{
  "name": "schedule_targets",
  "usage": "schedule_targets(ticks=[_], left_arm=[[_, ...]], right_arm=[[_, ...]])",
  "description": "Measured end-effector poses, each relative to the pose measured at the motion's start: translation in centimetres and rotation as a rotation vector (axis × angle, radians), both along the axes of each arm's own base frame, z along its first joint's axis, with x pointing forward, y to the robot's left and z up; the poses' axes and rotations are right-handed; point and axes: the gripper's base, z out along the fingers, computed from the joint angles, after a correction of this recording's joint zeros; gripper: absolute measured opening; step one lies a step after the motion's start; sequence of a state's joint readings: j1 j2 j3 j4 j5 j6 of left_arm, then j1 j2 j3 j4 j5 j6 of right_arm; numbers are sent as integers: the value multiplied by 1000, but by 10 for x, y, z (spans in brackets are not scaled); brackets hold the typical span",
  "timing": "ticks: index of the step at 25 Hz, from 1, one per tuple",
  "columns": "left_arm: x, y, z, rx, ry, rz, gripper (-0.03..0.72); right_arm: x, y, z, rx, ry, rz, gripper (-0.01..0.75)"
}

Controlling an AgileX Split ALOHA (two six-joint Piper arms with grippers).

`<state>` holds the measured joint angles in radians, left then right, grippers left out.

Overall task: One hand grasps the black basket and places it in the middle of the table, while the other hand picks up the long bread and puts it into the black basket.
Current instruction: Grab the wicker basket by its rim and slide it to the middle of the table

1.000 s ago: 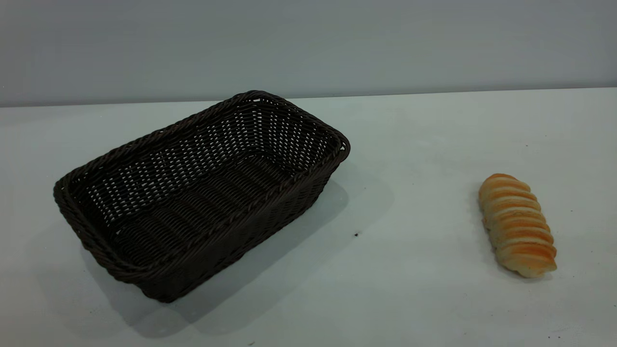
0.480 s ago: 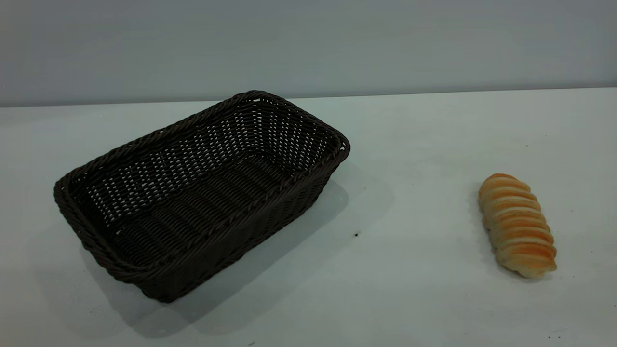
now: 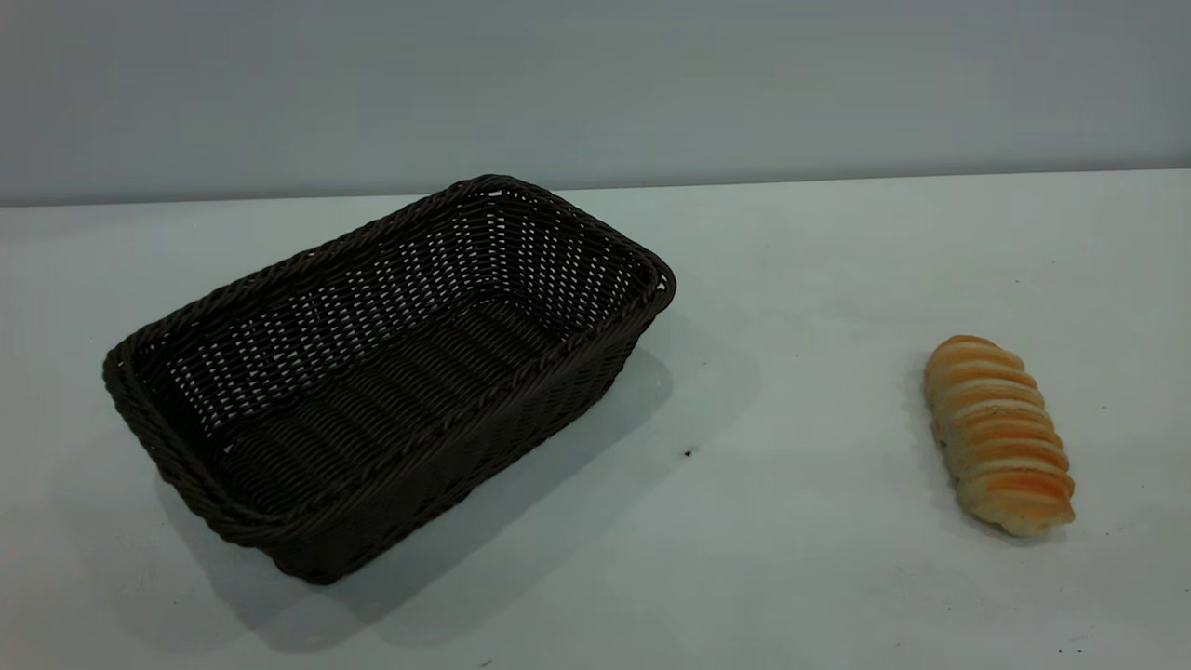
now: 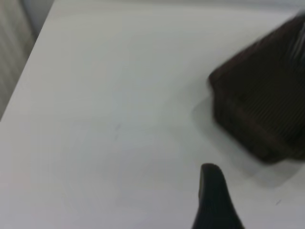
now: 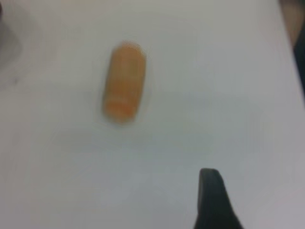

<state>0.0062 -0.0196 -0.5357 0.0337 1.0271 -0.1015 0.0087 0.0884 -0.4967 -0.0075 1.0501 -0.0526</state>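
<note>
One dark fingertip of the left gripper (image 4: 214, 200) is showing in the left wrist view, hanging above bare worktop (image 3: 800, 279) and touching nothing; how far this gripper is opened cannot be told, since only that single tip appears. A corner of the black basket (image 4: 267, 105) is lying a little way beyond the fingertip, apart from it.

In the right wrist view, one dark fingertip of the right gripper (image 5: 214, 200) is likewise hovering over the pale surface, holding nothing visible, and its opening cannot be told either. The long bread (image 5: 123, 81) is sitting well apart from it.

Neither arm is appearing in the exterior view. There, the black basket (image 3: 391, 372) is resting on the left half of the worktop, turned at an angle. It is a large rectangular wicker basket, dark brown-black, with sloping open-weave sides and a braided rim. The long bread (image 3: 1000, 435) is lying flat near the right edge, well apart from the basket: a small elongated loaf, golden-orange on its ridged top with cream stripes.
</note>
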Motion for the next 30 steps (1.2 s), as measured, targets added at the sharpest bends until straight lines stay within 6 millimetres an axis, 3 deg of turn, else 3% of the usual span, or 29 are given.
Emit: schedule_targets(ticks=[5,10,15,20,25,30], left_arm=[[16,-3,3,-35,77,-23,521],[67,-3,3,-39,253,-23,521],[125,-8,-12,-115,405,-32,521],[167,-14,-26,-206,569,-38,521],[205,-18,-27,-267,643,-35,521],[250,-17,-44,-289,696,7,521]], right_arm=[[22,4,9,21,-25,30,437],[62,10,10,71,104,79,437],[92,14,3,107,204,104,437],[99,14,2,113,199,99,437],[100,14,3,112,185,97,437],[101,14,4,112,168,94,437]])
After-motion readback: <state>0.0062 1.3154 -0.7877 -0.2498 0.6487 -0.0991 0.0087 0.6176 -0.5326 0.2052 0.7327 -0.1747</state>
